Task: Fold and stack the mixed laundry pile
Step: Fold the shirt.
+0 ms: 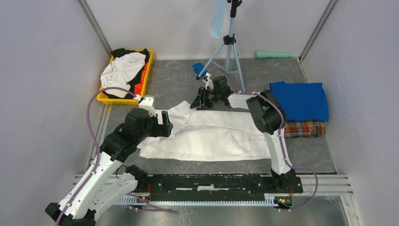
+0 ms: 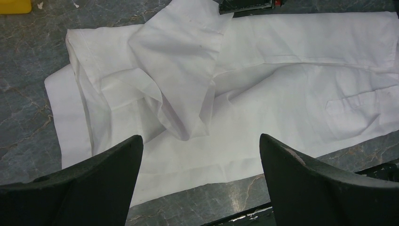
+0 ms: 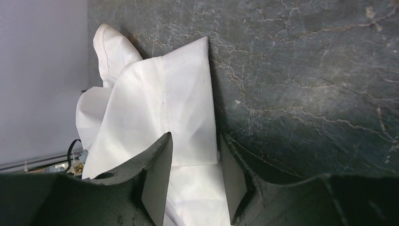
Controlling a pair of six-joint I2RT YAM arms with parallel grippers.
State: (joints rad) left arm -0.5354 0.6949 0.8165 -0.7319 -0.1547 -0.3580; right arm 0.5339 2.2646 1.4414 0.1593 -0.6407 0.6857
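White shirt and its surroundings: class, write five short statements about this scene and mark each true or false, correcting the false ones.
1. The white shirt lies spread out on the table. True.
2. The left gripper is clamped on the shirt. False: it hangs open above it, holding nothing.
3. The folded blue T-shirt lies on the plaid cloth. True.
4. The yellow bin is empty. False: it holds white, black and orange garments.
5. The right gripper has a fold of the white shirt between its fingers. True.
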